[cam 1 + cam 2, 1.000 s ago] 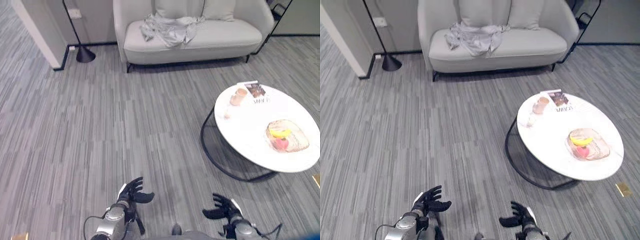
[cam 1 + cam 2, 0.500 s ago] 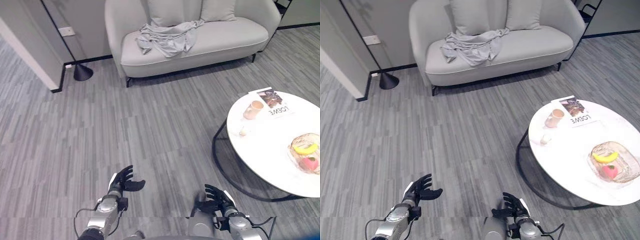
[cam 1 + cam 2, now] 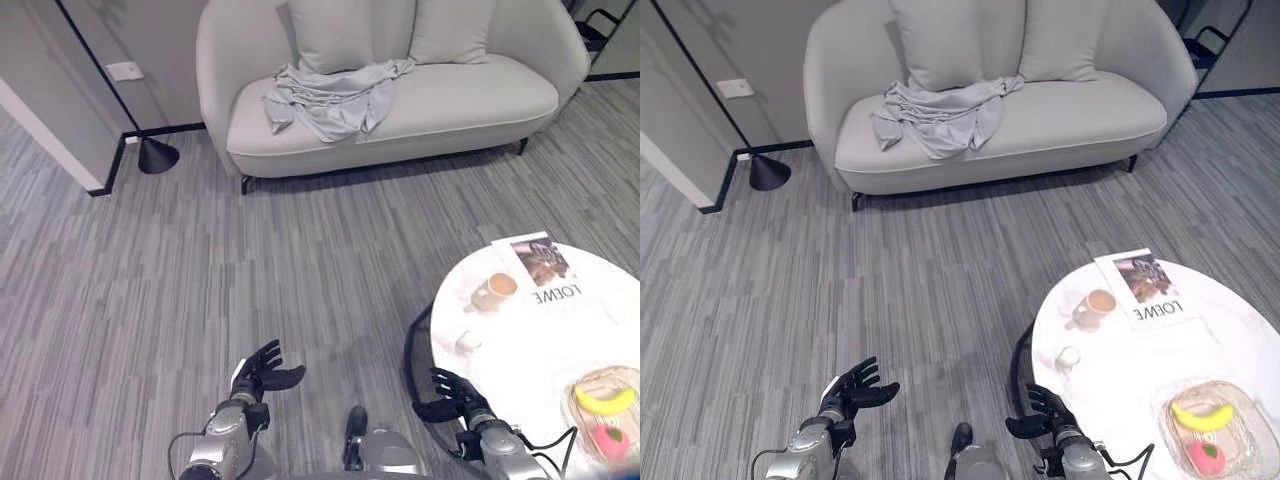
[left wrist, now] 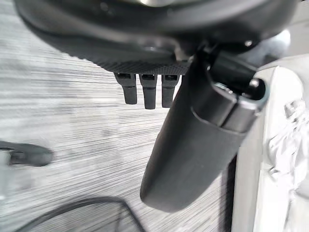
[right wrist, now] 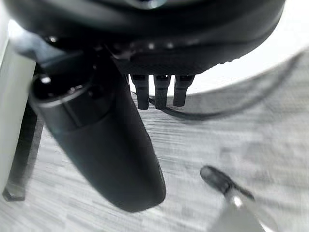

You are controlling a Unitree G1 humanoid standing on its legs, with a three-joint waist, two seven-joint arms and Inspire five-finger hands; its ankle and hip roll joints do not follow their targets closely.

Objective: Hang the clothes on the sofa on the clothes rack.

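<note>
The view has swung since 1 second ago: the sofa (image 3: pixel 390 90) now sits more slantwise and nearer ahead, and the round table (image 3: pixel 545 330) has slid low to the right; that is mostly the robot moving forward, not the furniture. The left hand (image 3: pixel 265 375) hangs over the carpet and the right hand at the table's edge, both with fingers spread and loose, holding nothing. The grey clothes (image 3: pixel 330 95) lie crumpled on the sofa's left seat, against a cushion (image 3: pixel 335 30). They look light, limp and apt to slip, so pinching a bunched fold near the collar seems the safest hold.
</note>
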